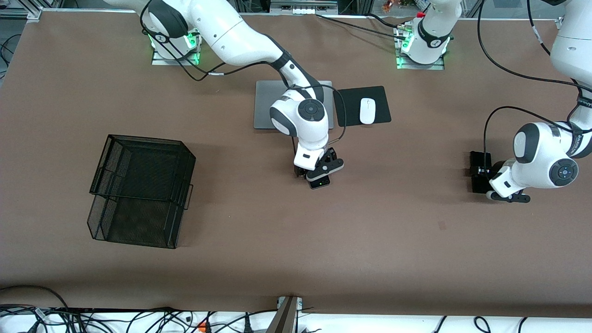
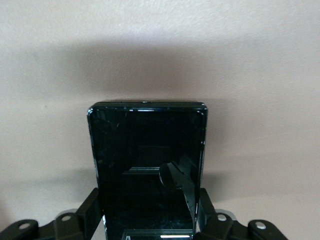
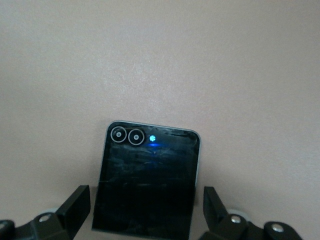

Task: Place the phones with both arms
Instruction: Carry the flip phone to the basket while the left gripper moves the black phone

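A black phone is tilted up from the brown table toward the left arm's end. My left gripper is shut on it, one finger pressed against each long side. In the front view that phone sticks out from under the left gripper. At the middle of the table lies a small squarish phone with a dark face, a pale rim, two camera rings and a blue light. My right gripper stands open astride it, with a gap on each side. In the front view this phone peeks out below the right gripper.
A black wire-mesh tray stands toward the right arm's end. A silver laptop lies near the robots' bases, partly under the right arm. Beside it is a black mouse pad with a white mouse.
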Controlling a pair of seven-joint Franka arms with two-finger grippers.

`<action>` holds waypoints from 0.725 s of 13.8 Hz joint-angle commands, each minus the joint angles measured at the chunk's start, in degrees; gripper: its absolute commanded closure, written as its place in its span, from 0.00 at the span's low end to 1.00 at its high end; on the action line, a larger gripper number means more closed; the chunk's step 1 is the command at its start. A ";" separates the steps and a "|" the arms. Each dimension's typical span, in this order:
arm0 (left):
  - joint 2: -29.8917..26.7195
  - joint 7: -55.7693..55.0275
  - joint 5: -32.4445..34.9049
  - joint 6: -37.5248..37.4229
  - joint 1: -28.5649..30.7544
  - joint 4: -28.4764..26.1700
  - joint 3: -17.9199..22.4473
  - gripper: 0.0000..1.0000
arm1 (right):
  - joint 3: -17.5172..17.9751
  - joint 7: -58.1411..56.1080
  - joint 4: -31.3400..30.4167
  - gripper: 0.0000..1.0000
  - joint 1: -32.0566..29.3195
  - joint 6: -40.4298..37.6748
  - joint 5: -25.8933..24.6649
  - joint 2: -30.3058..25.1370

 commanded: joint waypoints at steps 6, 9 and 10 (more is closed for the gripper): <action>-2.25 1.06 -14.76 -21.78 -0.83 14.50 -8.22 0.81 | -0.27 -0.43 2.26 0.97 -0.11 -4.93 -0.31 -1.02; -2.25 -1.21 -18.13 -22.06 -1.28 16.18 -14.00 0.82 | -0.18 -0.52 2.00 1.00 -2.56 -14.42 3.10 -8.12; -2.16 -5.06 -18.13 -21.79 -1.98 16.18 -15.33 0.82 | -0.18 -0.43 0.96 1.00 -4.48 -19.93 3.73 -11.89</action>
